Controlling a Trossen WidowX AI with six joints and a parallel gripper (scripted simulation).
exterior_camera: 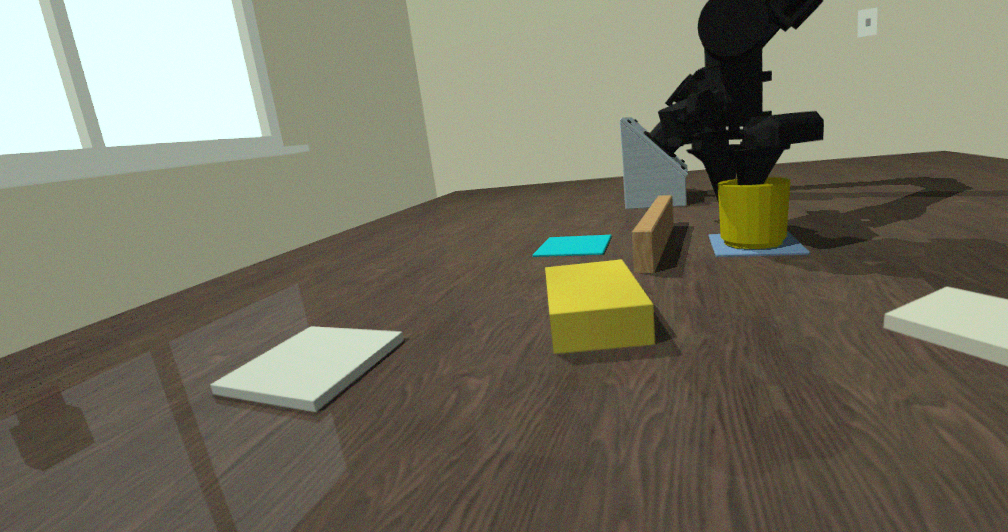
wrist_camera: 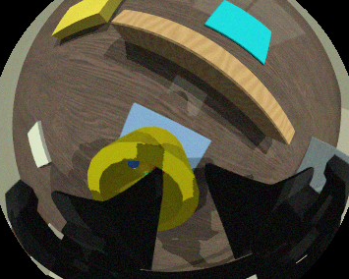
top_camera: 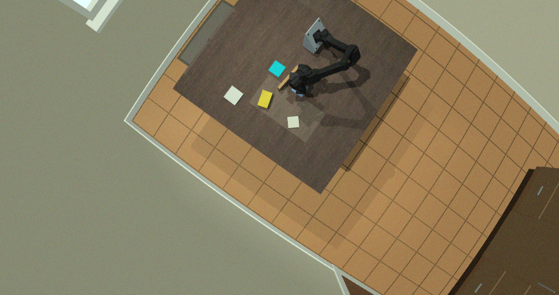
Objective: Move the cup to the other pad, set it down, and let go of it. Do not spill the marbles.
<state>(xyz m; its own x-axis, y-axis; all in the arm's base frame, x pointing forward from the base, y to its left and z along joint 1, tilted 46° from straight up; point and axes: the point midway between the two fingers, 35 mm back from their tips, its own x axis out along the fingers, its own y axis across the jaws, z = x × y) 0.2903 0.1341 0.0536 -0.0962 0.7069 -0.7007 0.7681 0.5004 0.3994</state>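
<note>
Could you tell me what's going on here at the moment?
The arm's gripper is lowered over the yellow cup, one finger inside the rim and one outside, not yet closed on it. The cup stands on the light blue pad. The cyan pad lies beyond the wooden bar.

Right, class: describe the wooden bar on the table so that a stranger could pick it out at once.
Find the black arm's gripper lowered over the yellow cup. Just beside the cup, between its light blue pad and the cyan pad, stands the wooden bar. It alone is tan, long, thin and set on edge; its neighbours lie flat.
</note>
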